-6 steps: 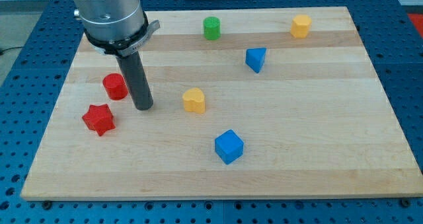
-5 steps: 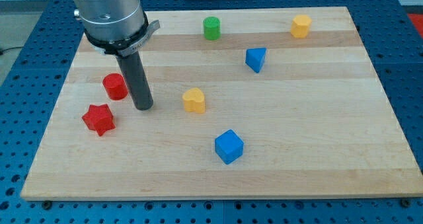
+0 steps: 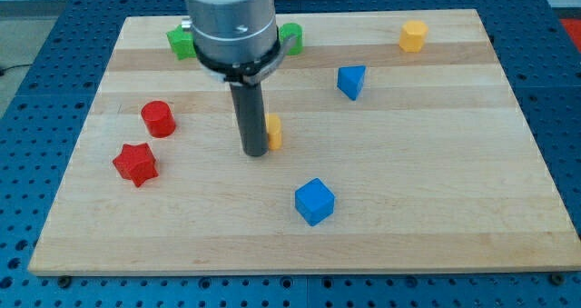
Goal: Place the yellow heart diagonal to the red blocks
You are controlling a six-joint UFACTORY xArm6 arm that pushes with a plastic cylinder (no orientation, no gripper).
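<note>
The yellow heart [image 3: 273, 131] lies near the board's middle, mostly hidden behind my rod. My tip [image 3: 254, 151] rests on the board just at the heart's left side, touching or nearly touching it. The red cylinder [image 3: 158, 118] stands at the view's left. The red star [image 3: 135, 163] lies just below and left of it. Both red blocks are well to the left of my tip.
A blue cube [image 3: 315, 202] lies below the heart. A blue triangular block [image 3: 351, 81] sits up and right of it. A yellow hexagonal block [image 3: 413, 35] is at the top right. Green blocks [image 3: 180, 42] [image 3: 292, 36] show at the top, partly behind the arm.
My tip has moved right, from beside the red cylinder to the yellow heart's left side. A green block at the top left has come into view. The heart has shifted slightly toward the top of the view; the other blocks have not visibly shifted.
</note>
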